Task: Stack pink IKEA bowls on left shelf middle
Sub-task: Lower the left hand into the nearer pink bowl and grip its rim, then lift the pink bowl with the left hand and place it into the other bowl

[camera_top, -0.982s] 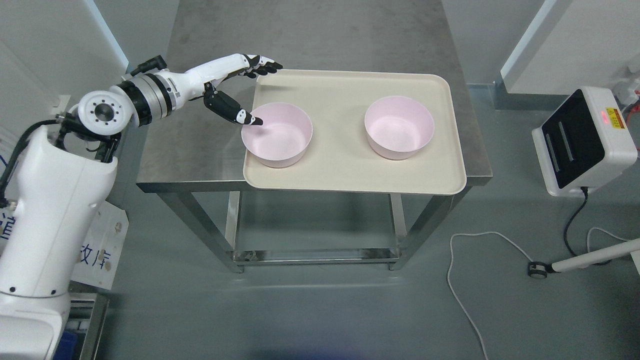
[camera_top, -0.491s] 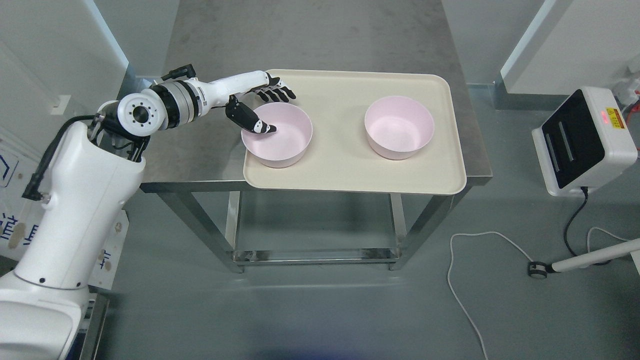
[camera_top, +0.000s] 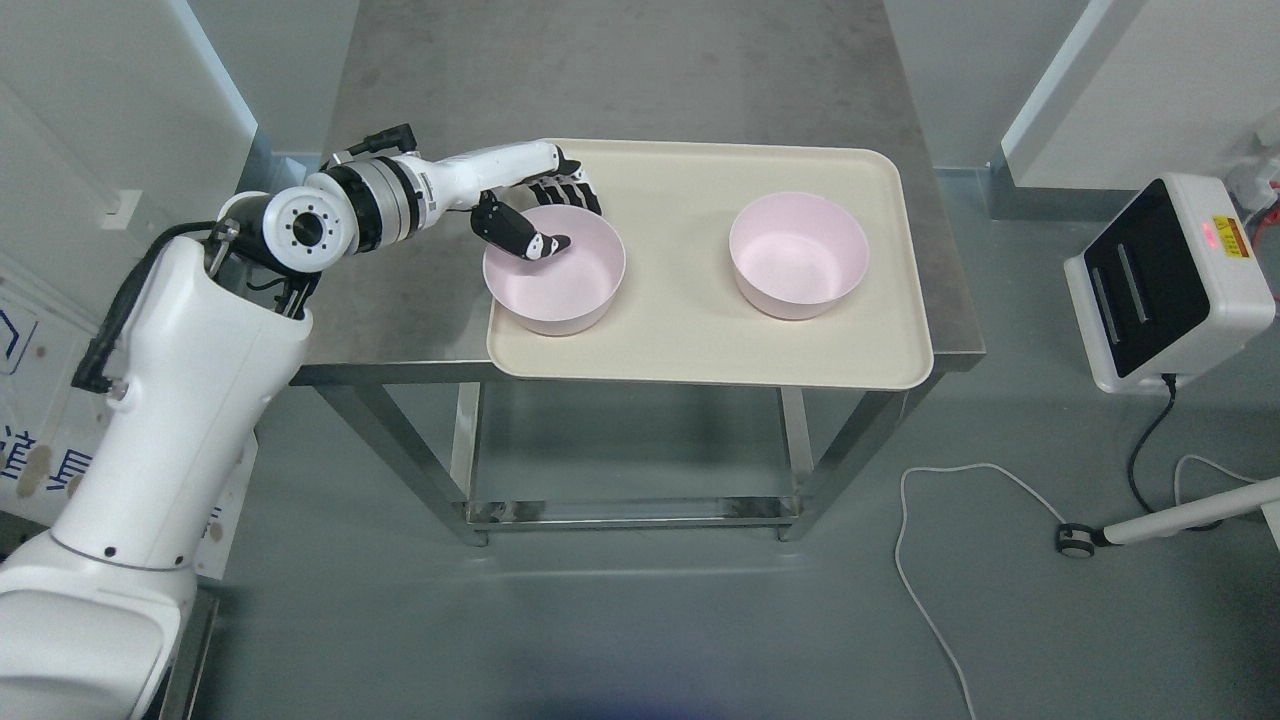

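The left hand (camera_top: 545,215) pinched the far-left rim of the near pink bowl (camera_top: 555,268) — thumb inside, fingers (camera_top: 572,190) outside — a grip suited to lifting it. The second pink bowl (camera_top: 798,255) sat apart on the cream tray (camera_top: 690,340), likely the stacking target.

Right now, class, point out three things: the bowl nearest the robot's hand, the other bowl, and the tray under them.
left pink bowl (camera_top: 560,290), head view, inner floor.
right pink bowl (camera_top: 797,255), head view, inner floor.
tray (camera_top: 680,340), head view, bare front surface between the bowls.

Matt plastic bowls (camera_top: 553,270), brushed-metal table (camera_top: 400,290)
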Robot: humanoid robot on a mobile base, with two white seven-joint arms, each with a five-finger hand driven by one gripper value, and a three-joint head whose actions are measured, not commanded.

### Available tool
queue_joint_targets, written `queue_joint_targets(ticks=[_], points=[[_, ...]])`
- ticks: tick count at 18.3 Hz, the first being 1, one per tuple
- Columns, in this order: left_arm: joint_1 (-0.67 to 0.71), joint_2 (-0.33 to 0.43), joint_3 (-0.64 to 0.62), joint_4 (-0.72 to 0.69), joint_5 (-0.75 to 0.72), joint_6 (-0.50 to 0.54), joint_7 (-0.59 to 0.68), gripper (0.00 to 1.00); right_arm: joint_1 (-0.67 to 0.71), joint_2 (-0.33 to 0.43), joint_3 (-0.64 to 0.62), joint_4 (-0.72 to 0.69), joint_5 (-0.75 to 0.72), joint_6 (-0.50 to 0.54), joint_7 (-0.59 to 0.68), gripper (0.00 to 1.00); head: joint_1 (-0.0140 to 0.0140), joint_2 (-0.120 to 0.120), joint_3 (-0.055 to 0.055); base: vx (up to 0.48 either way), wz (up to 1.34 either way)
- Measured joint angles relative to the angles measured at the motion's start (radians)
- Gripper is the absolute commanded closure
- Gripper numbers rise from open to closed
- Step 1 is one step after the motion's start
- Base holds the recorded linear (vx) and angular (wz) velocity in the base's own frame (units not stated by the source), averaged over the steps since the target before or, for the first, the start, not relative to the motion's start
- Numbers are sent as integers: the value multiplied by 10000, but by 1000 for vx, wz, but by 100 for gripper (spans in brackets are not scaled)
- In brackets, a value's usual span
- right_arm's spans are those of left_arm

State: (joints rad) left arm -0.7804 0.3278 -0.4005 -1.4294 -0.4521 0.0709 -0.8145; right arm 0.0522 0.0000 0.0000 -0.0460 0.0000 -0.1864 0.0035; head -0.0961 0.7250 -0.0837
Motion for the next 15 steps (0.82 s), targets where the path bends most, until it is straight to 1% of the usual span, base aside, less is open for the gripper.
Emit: queue_joint_targets(ticks=[2,5,8,11,15], points=[[-1,-31,-2,51,-70,-340,0,100,0,0,0,0,0,0,-1,0,0,0,0,0,0],[0,-96,99,161,-138,-1084,0,99,0,0,0,0,0,0,-3,0,0,0,0,0,0],[-14,-285,339,306,-178,-1600,44,100,0,0,0,0,0,0,-5,0,0,0,0,0,0],[-137,-679,739,406,-181,-1717,49,99,0,0,0,0,0,0,-5,0,0,0,0,0,0],[-453,-1502,1226,505,-174,-1745,-140,99,0,0,0,0,0,0,-6,0,0,0,0,0,0]])
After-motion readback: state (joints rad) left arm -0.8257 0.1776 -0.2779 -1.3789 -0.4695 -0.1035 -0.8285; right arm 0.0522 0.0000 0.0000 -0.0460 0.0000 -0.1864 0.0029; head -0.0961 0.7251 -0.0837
